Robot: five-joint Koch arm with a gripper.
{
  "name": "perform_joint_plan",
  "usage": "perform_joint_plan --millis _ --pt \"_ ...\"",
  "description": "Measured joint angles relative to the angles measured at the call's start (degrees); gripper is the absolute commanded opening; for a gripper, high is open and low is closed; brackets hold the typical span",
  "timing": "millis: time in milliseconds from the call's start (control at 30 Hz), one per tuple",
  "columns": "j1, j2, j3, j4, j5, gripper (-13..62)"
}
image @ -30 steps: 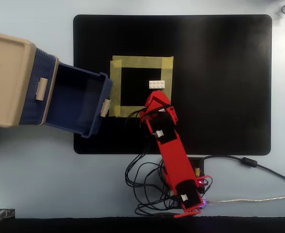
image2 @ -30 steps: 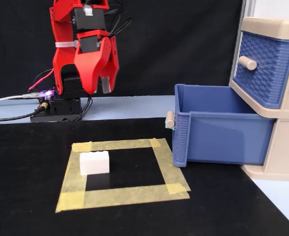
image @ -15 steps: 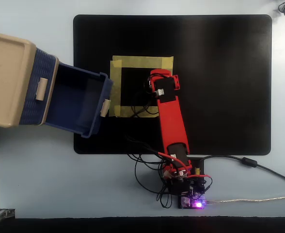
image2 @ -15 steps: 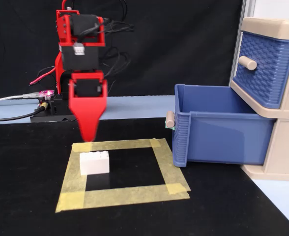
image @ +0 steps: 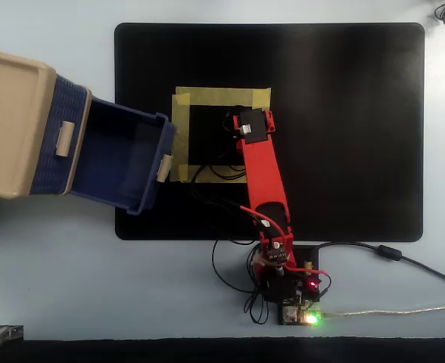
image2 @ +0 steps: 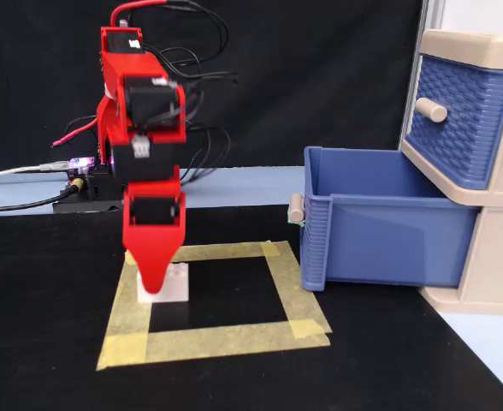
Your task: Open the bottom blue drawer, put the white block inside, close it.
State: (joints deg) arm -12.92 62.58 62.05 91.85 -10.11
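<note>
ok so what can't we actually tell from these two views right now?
- Claw state: in the fixed view its jaws line up one behind the other; in the overhead view the arm covers them.
- White block: partly behind the claw in the fixed view, fully hidden overhead. Contact cannot be told.
- Bottom blue drawer floor: hidden by its front wall in the fixed view.

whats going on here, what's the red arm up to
A red hobby robot arm has its gripper lowered onto a tiny white studded toy brick that sits inside a square of yellow tape on a black mat. Only one jaw shows in the fixed view, so whether it is closed on the brick cannot be told. Beside the tape, the deep dark-blue bottom drawer of a beige cabinet is already pulled out and looks empty, while the matching upper drawer is shut.
</note>
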Motion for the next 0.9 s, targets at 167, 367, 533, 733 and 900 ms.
perform_joint_plan --millis 167,367,533,733,900 --pt "-0.7 -0.5 0.4 -1.4 -0.1 33.4" --pt "-0.4 -0.4 4.7 -8.6 -1.0 16.8" --pt "0.0 6.9 15.8 -21.5 -4.7 -8.0" --pt "-0.1 13.4 19.3 -27.9 -10.6 -8.1" --pt "0.0 20.5 1.6 -12.5 -18.2 -8.0"
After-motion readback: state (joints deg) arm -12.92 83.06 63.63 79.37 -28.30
